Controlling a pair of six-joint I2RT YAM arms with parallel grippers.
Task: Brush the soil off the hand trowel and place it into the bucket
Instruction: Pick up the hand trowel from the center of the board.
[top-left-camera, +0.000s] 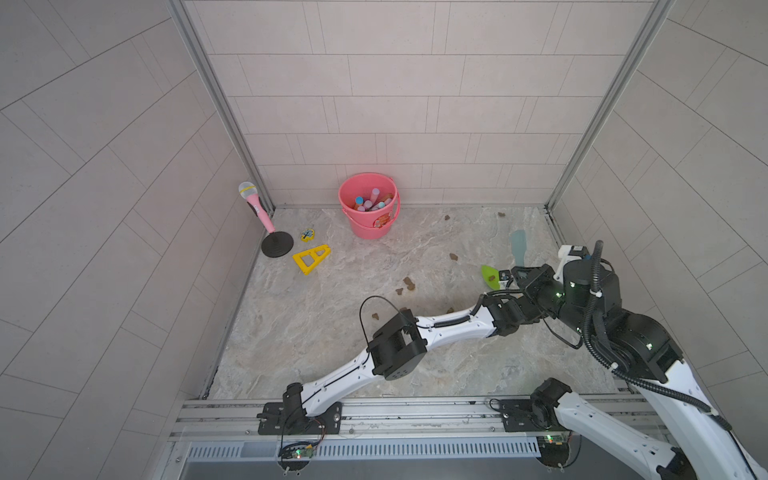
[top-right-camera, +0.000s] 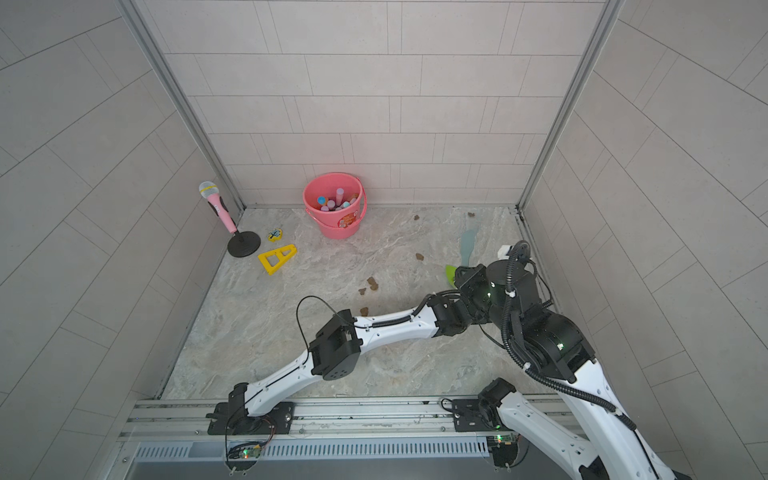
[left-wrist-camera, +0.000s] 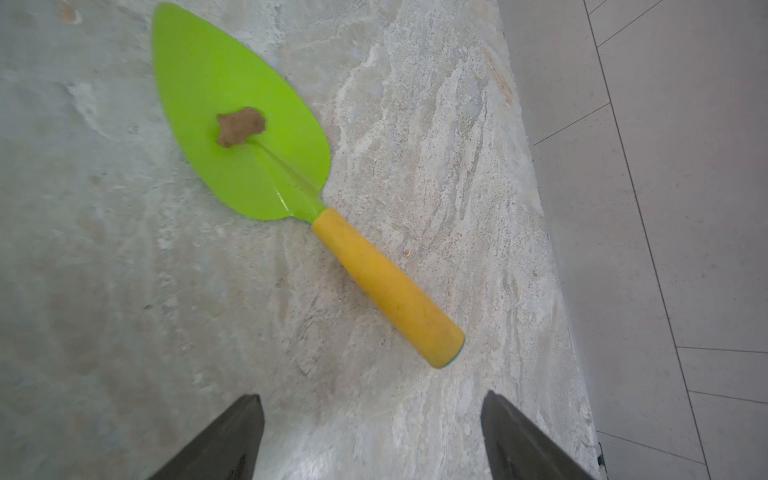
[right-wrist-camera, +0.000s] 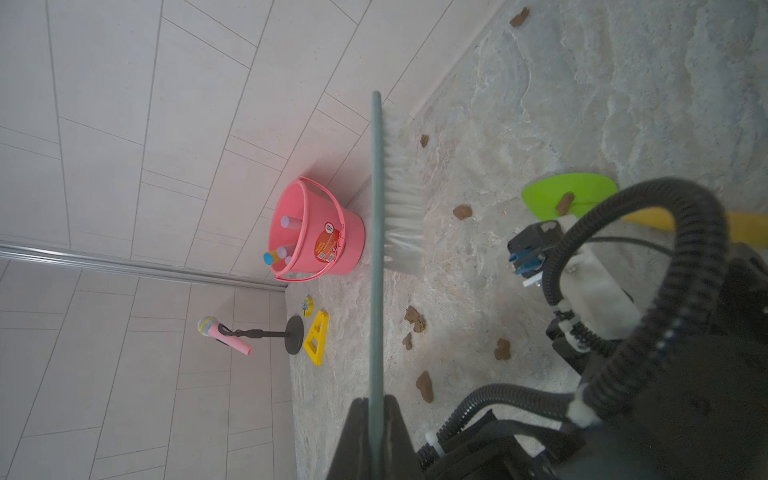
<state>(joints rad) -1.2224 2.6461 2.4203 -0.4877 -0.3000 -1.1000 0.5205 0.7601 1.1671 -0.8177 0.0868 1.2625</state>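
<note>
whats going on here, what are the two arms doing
The right gripper is shut on the handle of a brush. The left gripper is open, just short of the yellow handle end of the green hand trowel, which lies unheld on the table. One lump of soil sits on its blade, and more lumps are scattered over the table. The pink bucket stands by the back wall, holding coloured tubes but not the trowel.
</note>
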